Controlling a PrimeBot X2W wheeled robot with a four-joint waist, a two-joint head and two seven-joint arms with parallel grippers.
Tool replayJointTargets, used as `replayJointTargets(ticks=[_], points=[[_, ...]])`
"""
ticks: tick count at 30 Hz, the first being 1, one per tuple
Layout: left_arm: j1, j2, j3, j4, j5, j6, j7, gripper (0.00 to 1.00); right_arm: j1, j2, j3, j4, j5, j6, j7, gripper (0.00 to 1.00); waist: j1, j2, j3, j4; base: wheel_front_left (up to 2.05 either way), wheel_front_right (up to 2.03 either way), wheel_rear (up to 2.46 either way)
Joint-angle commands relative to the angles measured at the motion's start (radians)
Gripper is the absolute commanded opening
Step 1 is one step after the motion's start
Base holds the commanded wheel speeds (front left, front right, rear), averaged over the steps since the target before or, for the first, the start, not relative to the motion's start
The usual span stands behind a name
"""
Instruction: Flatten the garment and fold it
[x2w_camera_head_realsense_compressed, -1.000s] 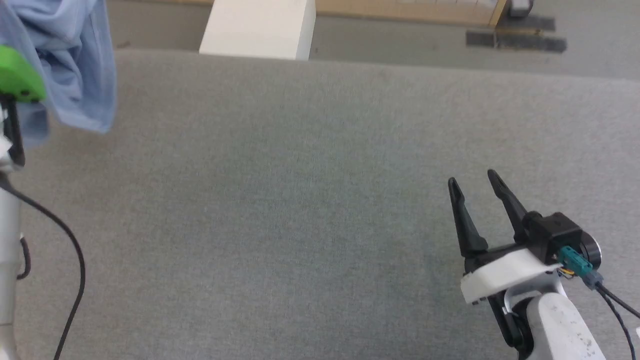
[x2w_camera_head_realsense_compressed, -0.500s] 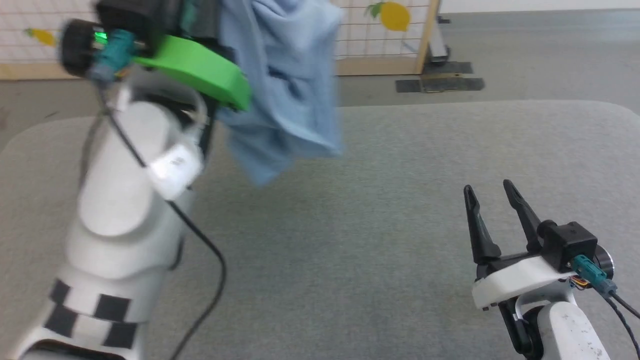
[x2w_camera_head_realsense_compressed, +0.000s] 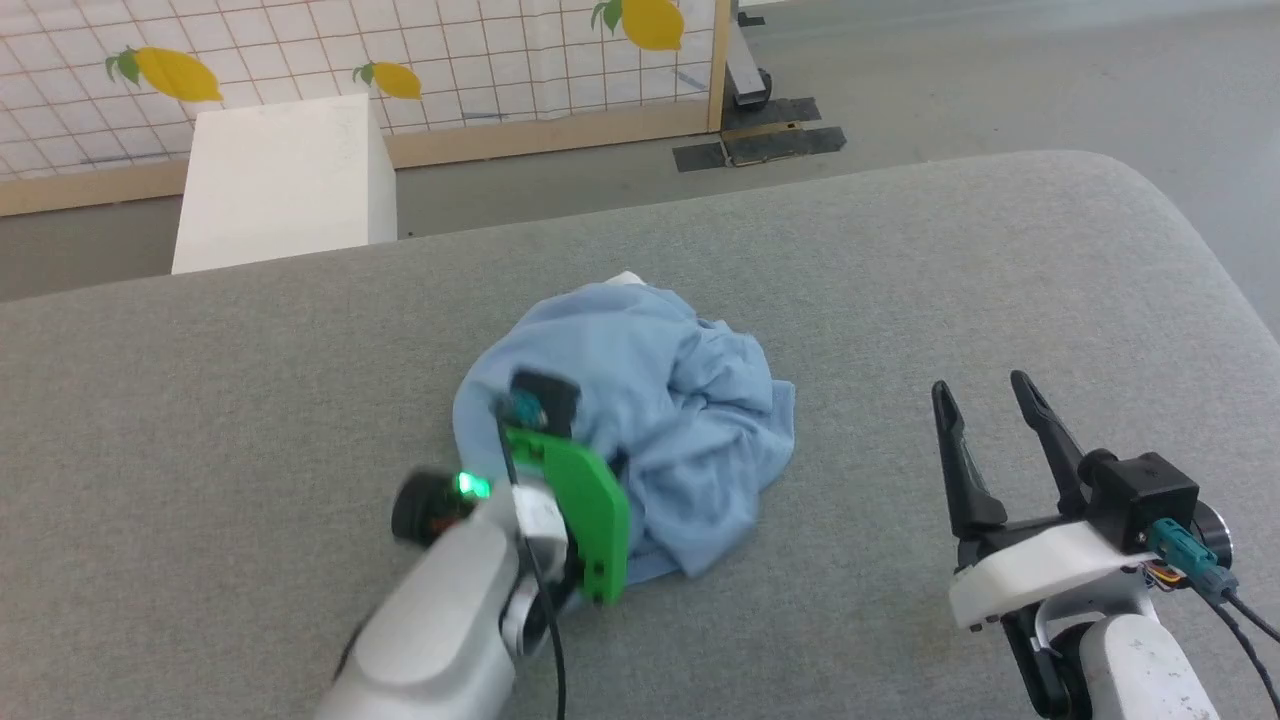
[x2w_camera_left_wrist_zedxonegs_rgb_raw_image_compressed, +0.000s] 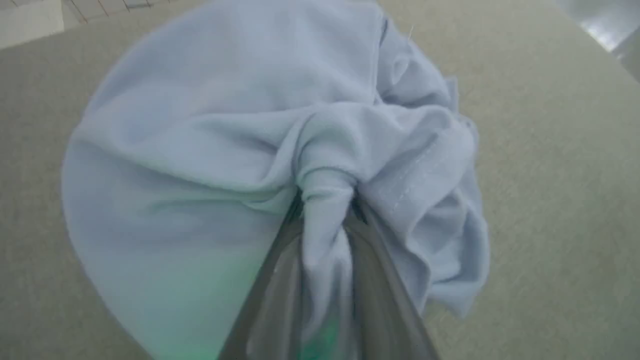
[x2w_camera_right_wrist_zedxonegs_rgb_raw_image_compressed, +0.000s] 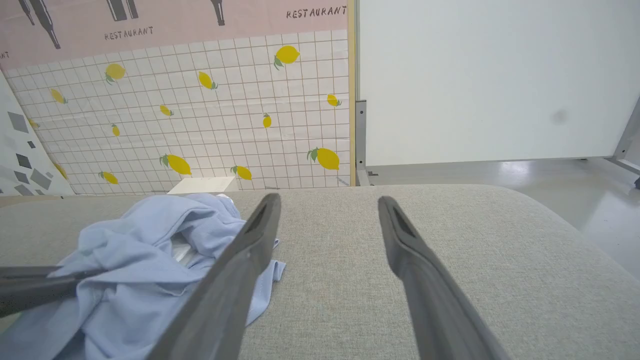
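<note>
You were working at a grey fabric-covered table (x2w_camera_head_realsense_compressed: 300, 380) whose upper right corner in the head view was rounded. Above its far edge in that view ran a smooth grey floor (x2w_camera_head_realsense_compressed: 1000, 80). A white block (x2w_camera_head_realsense_compressed: 280, 180) stood at the upper left, just behind the table. Behind the block was a wood-framed panel (x2w_camera_head_realsense_compressed: 450, 50) of white tile pattern printed with yellow lemons, with dark plates (x2w_camera_head_realsense_compressed: 760, 148) on the floor at its right end. In your right wrist view a plain white partition (x2w_camera_right_wrist_zedxonegs_rgb_raw_image_compressed: 490, 80) stood at the upper right. A pink band above the lemon tiles there read "RESTAURANT" twice, at the upper left and at top centre.

The light blue polo shirt (x2w_camera_head_realsense_compressed: 660, 400) lay in a crumpled heap at the middle of the head view, with a bit of white showing at its upper edge. Your left gripper (x2w_camera_left_wrist_zedxonegs_rgb_raw_image_compressed: 327, 197) had its jaws pressed tight on a pinched fold of the shirt, the knit bunched between the two fingers at the centre of the left wrist view. Its green wrist mount (x2w_camera_head_realsense_compressed: 590, 520) sat at the heap's lower left in the head view. Your right gripper (x2w_camera_head_realsense_compressed: 977, 385), at the lower right of the head view, had its jaws wide apart and held nothing, off to the right of the shirt and apart from it.
</note>
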Motion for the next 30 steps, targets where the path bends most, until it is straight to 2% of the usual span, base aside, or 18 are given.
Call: replayJointTargets(ticks=[1,4,5,6,7,10,15,22,27,30], points=[[0.026,0.005,-0.012,0.019,-0.010,-0.007,0.039,0.00,0.010,0.001,0.001,-0.004,0.006,-0.002,0.003,1.00,0.0001,0.0000,-0.001,0.000,0.00,0.00,0.00],[0.061,0.009,-0.030,0.041,-0.031,-0.018,0.114,0.00,0.013,0.001,0.003,-0.004,0.004,-0.002,0.010,1.00,0.0001,0.0000,-0.008,0.012,0.00,0.00,0.00],[0.070,0.009,-0.030,0.037,-0.038,-0.017,0.124,0.20,0.014,0.001,0.005,-0.005,0.003,-0.002,0.012,1.00,0.0001,0.0000,-0.012,0.018,0.00,0.00,0.00],[0.075,0.012,-0.030,0.027,-0.041,-0.019,0.124,0.55,0.015,0.001,0.006,-0.005,0.003,-0.002,0.014,1.00,0.0001,0.0000,-0.015,0.023,0.00,0.00,0.00],[0.081,0.015,-0.023,0.011,-0.045,-0.017,0.110,1.00,0.016,0.001,0.008,-0.005,0.002,-0.002,0.016,1.00,0.0001,0.0000,-0.018,0.030,0.00,0.00,0.00],[0.093,0.025,0.016,-0.053,-0.051,-0.002,0.014,1.00,0.017,0.001,0.013,-0.007,0.003,-0.002,0.019,1.00,0.0001,0.0000,-0.027,0.045,0.00,0.00,0.00],[0.144,0.054,0.102,-0.197,-0.046,0.033,-0.213,1.00,0.022,0.001,0.017,-0.011,0.001,-0.002,0.024,1.00,0.0001,0.0000,-0.038,0.066,0.00,0.00,0.00],[0.278,0.122,0.213,-0.362,-0.012,0.130,-0.438,1.00,0.030,0.001,0.008,-0.026,-0.005,-0.002,0.030,1.00,0.0001,0.0000,-0.032,0.092,0.00,0.00,0.00],[0.347,0.143,0.309,-0.436,0.038,0.191,-0.510,1.00,0.005,0.001,-0.016,-0.030,-0.010,-0.002,0.068,1.00,0.0001,0.0000,0.012,0.126,0.00,0.00,0.00],[0.362,0.131,0.373,-0.482,0.080,0.195,-0.514,1.00,-0.045,0.001,-0.016,-0.010,-0.012,-0.002,0.128,1.00,0.0001,0.0000,0.046,0.149,0.00,0.00,0.00]])
